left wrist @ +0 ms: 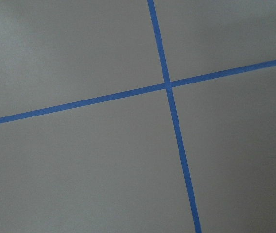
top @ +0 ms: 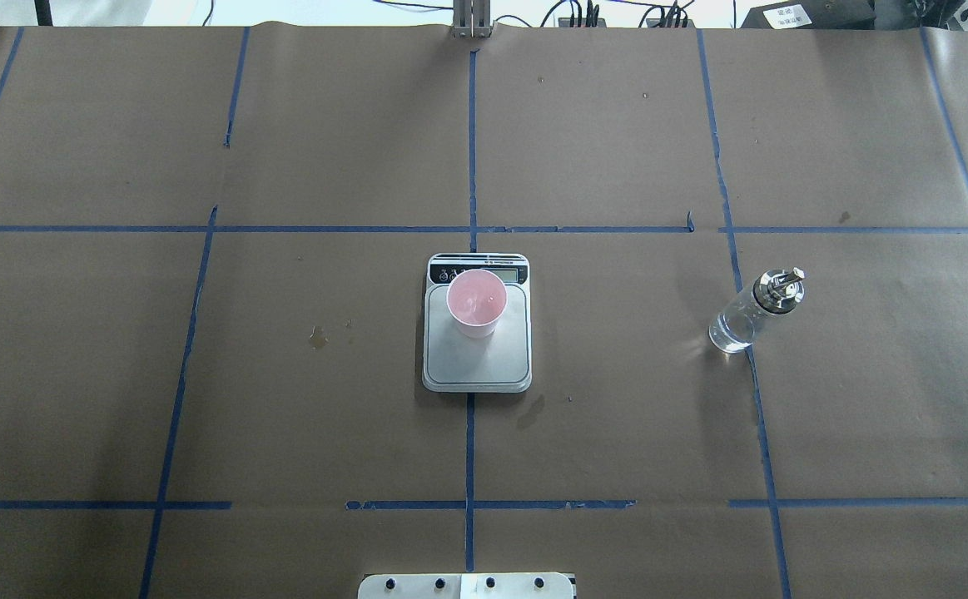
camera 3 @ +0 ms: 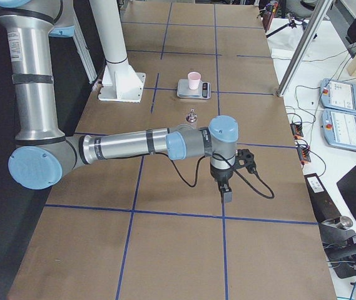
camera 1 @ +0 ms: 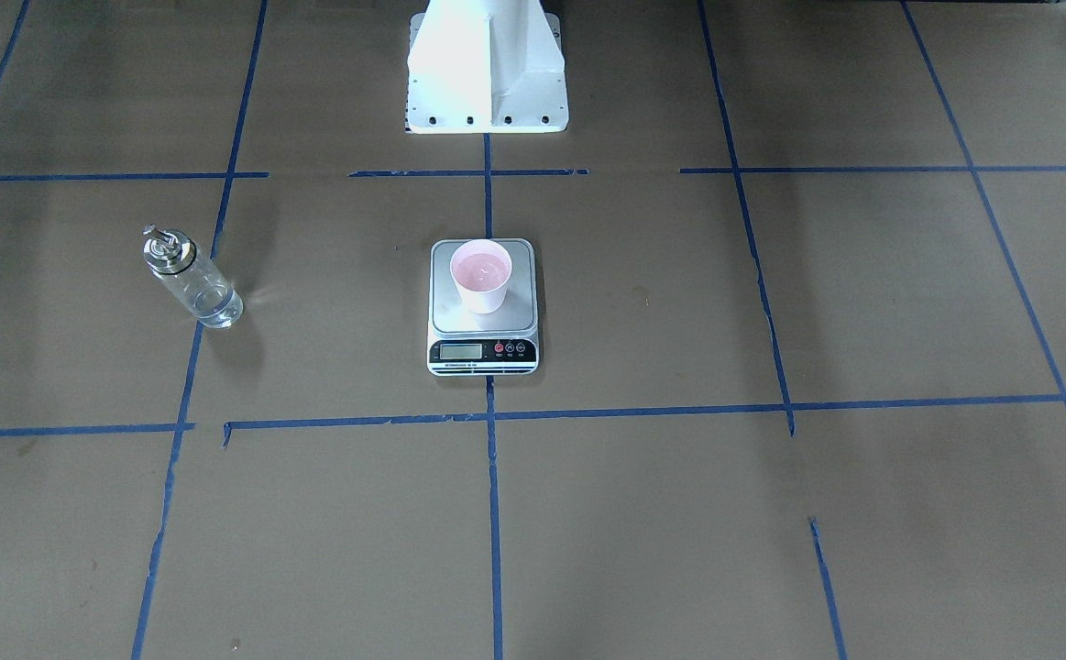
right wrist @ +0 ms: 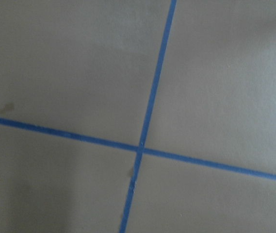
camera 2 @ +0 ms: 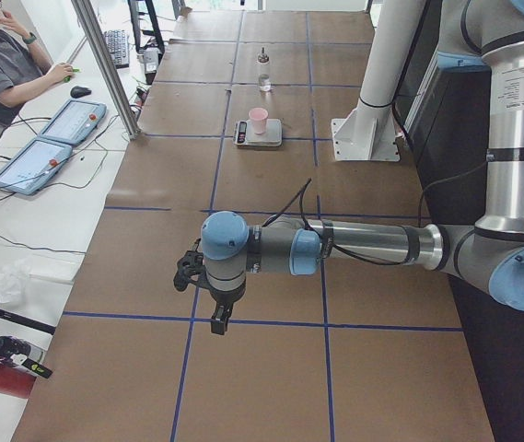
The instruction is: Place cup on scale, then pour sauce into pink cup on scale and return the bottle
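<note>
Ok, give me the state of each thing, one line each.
Scale: flat, display unreadable.
Cup: upright on scale, ungripped.
Bottle: upright, capped, apart from scale.
Left tool: far from scale; open or shut, cannot tell.
Right tool: far from scale; open or shut, cannot tell.

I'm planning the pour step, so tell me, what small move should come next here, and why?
Probably swing the right end effector toward the bottle. The cup already stands on the scale. The bottle stands upright on the robot's right with nothing holding it, and that arm hangs well away from it. Whether the pouring is already done I cannot tell.
</note>
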You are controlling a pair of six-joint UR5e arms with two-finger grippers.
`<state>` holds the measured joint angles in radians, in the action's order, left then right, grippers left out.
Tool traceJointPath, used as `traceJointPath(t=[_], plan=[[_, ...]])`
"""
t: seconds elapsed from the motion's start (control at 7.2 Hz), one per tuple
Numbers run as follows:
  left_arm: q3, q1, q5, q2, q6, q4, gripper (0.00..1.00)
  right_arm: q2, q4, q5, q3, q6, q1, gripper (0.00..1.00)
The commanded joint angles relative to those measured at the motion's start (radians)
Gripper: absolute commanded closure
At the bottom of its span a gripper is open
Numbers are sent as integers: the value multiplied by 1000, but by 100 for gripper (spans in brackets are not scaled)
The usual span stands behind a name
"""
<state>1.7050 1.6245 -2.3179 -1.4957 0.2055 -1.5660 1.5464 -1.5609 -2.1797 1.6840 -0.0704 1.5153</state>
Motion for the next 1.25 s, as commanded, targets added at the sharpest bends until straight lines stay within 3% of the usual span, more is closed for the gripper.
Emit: traceJointPath(t=[0.0,0.42,1.11], plan=[[-2,0,0,0,2,0,0,119,-27,-61,-16,-63,25,0],[-2,0,0,0,2,0,0,112,-27,-132,-18,-60,29,0],[-5,-2,0,-14,0,1,0,107,-21,-134,-23,-60,29,0]])
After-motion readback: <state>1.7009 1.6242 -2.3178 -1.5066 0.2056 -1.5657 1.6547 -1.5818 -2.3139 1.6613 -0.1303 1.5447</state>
